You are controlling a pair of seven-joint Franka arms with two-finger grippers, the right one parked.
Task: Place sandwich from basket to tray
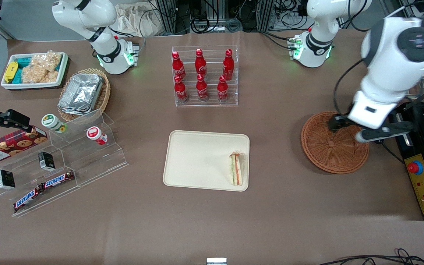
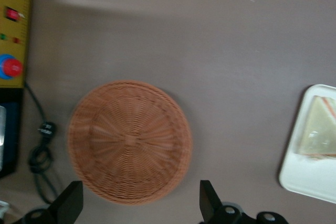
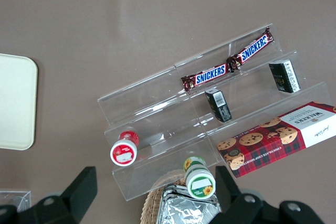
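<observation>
The brown bench (image 1: 212, 221) carried the cream tray (image 1: 197, 158) at its middle. At about three o'clock from the tray, well apart, sat the round wicker basket (image 1: 329, 151), holding nothing. The pincer (image 2: 139, 203) hung above the basket, fingers (image 2: 71, 199) spread wide, gripping nothing. The wrapped sandwich (image 1: 236, 168) lay on the tray, against its three-o'clock rim.

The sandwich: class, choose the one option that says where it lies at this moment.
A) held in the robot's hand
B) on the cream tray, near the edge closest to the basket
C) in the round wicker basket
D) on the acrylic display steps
B: the sandwich lies on the tray near its basket-side edge, the basket holds nothing, and the hand hangs open above the basket.
</observation>
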